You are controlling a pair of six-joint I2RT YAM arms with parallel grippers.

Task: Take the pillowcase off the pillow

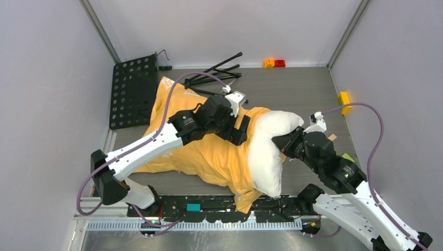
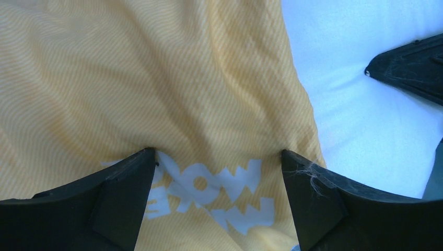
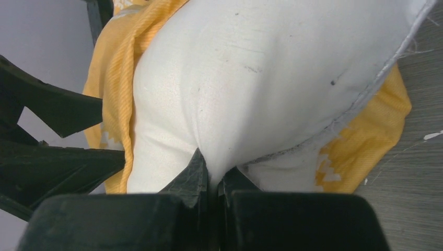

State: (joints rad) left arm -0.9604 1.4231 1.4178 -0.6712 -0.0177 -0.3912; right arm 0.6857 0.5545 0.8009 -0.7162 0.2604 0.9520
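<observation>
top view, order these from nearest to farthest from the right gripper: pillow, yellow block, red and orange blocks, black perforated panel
1. pillow, pinched in the shut right gripper.
2. yellow block at the right edge and red and orange blocks at the far edge: too close to call.
3. black perforated panel, far left.

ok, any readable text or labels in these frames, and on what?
"WOW" (or "MOM" if upside down), white block letters on the pillowcase, left wrist view.
Row beneath: partly hidden by the left gripper, unreadable.
White print at the pillowcase edge, right wrist view: no legible letters.
Top view: nothing readable.
</observation>
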